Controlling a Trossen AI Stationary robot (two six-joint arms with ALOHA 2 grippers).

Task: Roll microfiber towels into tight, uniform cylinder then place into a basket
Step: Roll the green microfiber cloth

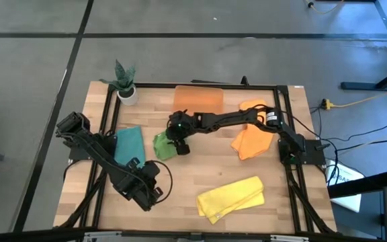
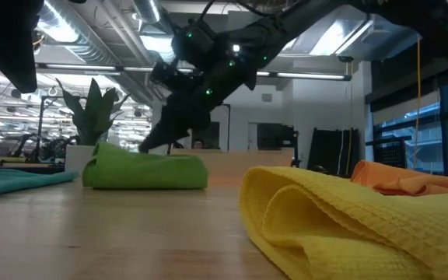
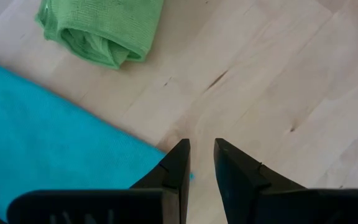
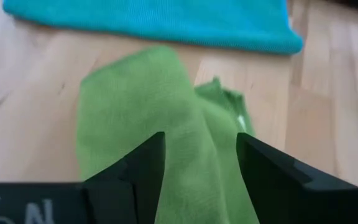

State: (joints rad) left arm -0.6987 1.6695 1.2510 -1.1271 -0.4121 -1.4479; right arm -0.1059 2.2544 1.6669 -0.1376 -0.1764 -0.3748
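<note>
The green towel [image 1: 163,145] is only loosely folded into a short, flattish bundle and lies on the counter [image 1: 193,188] just in front of the basket [image 1: 198,99], with the teal towel [image 1: 129,144] flat beside it. The right gripper [image 1: 181,146] is held low over the bundle, its fingers [image 4: 138,171] about half open above the cloth, which reaches out past them; contact cannot be confirmed.

For the pick to go well, the fingers are best brought down across the middle of the bundle, so that the loose outer flap is pinned under a pad and the bundle is kept from unfolding. Firm closure is advised before any lift, then a short carry to the basket, where the bundle should be laid lengthwise against a wall.

The left gripper [image 1: 146,190] waits near the counter's front edge by the teal towel, its fingers [image 3: 174,167] parted only slightly and holding nothing. The yellow towel [image 1: 232,197] and the orange towels [image 1: 252,140] are not yet rolled either.
</note>
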